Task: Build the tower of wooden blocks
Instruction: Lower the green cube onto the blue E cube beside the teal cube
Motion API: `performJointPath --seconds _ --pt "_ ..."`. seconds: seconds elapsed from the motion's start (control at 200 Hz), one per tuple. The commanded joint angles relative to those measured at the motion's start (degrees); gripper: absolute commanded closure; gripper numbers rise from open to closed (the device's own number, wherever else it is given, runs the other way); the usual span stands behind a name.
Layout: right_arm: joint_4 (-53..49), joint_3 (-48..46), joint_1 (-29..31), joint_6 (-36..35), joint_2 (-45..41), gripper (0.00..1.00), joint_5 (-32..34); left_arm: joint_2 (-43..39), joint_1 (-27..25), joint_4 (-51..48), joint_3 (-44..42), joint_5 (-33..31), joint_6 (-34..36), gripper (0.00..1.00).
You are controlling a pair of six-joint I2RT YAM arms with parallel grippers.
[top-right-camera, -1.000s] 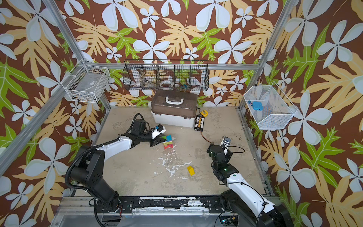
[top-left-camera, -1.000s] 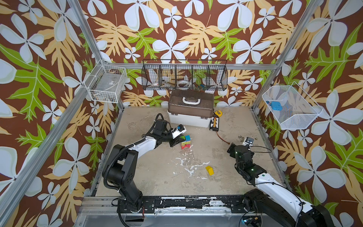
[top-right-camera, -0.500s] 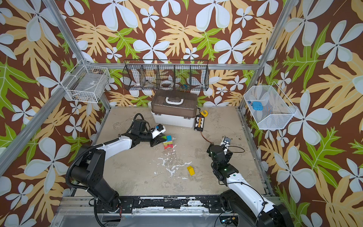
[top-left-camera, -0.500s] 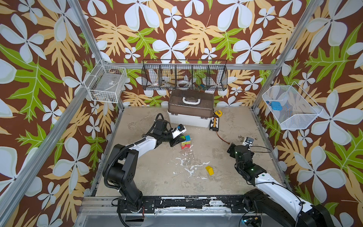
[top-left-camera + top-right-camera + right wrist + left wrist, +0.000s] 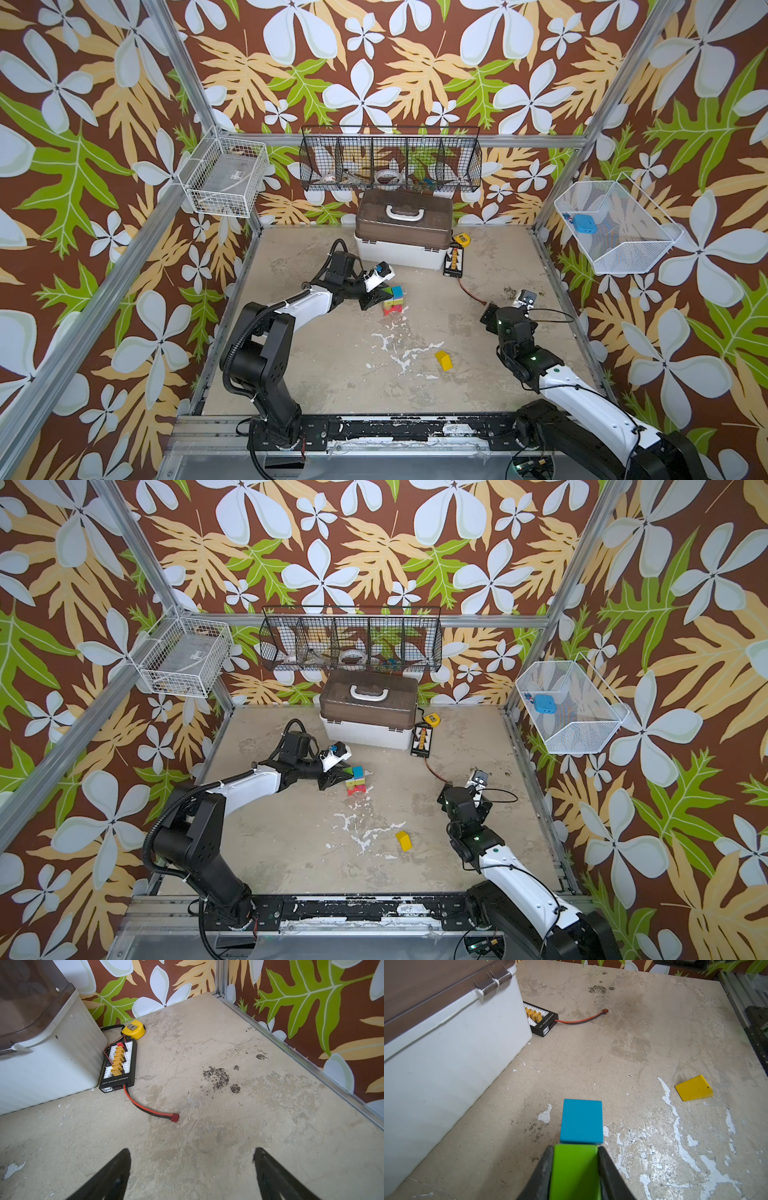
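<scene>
One green block [image 5: 574, 1172] I'm clamping in left gripper [image 5: 575, 1148], sitting just beside blue block [image 5: 581, 1121] atop the tower [image 5: 393, 300] near white box [image 5: 399, 253], right gripper [image 5: 192, 1153] hanging with jaws apart, yellow wedge [image 5: 443, 360] lying alone.

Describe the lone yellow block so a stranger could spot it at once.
Start at the brown-lidded white box at the back of the table, then come forward past the small multicoloured stack of blocks. Further forward, beside the white scuff marks, lies the yellow block: the only block lying by itself, apart from the stack.
</scene>
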Motion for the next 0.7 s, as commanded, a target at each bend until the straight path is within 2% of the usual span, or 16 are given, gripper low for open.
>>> performJointPath --seconds 0.0,0.696 --pt "1.0 0.3 0.0 -0.4 0.0 0.08 0.3 0.1 0.1 -0.3 0.4 1.3 -0.1 0.79" --pt "1.1 0.5 0.1 -0.5 0.4 0.08 0.1 0.9 0.1 -0.9 1.0 2.3 -0.3 0.69"
